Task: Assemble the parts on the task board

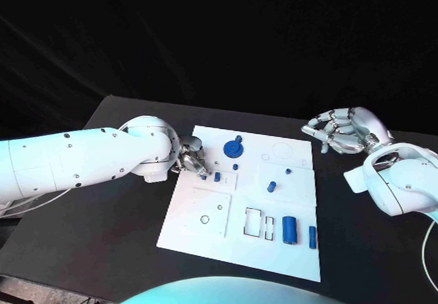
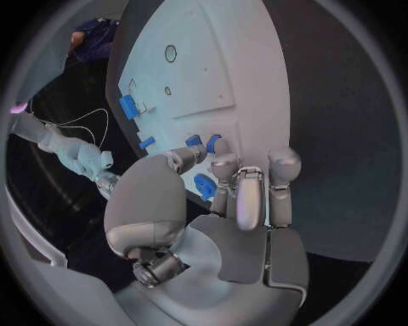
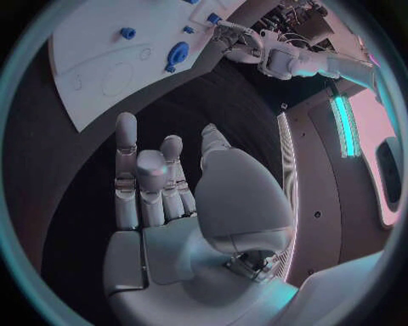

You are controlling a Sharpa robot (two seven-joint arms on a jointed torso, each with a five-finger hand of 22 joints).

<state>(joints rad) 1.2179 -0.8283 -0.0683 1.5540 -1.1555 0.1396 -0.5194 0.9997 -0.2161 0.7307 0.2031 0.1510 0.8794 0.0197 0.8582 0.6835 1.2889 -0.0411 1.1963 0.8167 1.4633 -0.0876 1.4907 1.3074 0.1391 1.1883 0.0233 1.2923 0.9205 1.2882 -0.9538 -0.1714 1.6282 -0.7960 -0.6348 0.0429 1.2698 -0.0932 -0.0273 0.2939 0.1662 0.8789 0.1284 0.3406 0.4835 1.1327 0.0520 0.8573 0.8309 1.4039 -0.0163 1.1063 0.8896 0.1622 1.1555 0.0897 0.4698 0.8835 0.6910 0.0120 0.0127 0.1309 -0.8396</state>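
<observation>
Left hand (image 1: 191, 161): at the left edge of the task board (image 1: 196, 222), near its far corner, fingers pointing down above the white surface. In the left wrist view the fingertips (image 2: 223, 146) are at the small blue parts; whether one is pinched, only touched or not touched at all cannot be told.

Right hand (image 1: 345, 130): above the black table (image 1: 99, 214), just off the board's far right corner, apart from every part. Fingers curled loosely with gaps between them, nothing inside; the right wrist view shows the palm (image 3: 170, 238) bare and the fingers (image 3: 126, 142) standing separate.

Task board: white plate, middle of the table, long side running away from the robot.

Parts on the board, head view:
- round blue disc (image 1: 235, 148) with a small knob, near the far edge, just right of the left hand
- small blue piece (image 1: 217, 176) beside the left hand's fingers
- tiny blue piece (image 1: 235, 167) just beyond it
- short blue peg (image 1: 271, 187), mid-board
- small blue stub (image 1: 288, 171), further back and to the right
- blue cylinder (image 1: 290, 229), lying flat in the near right area
- thinner blue bar (image 1: 312, 236), just right of the cylinder, near the board's right edge

Board markings: two rectangular outlines (image 1: 252, 222) left of the cylinder; a small ring (image 1: 204, 219) in the near left area
</observation>
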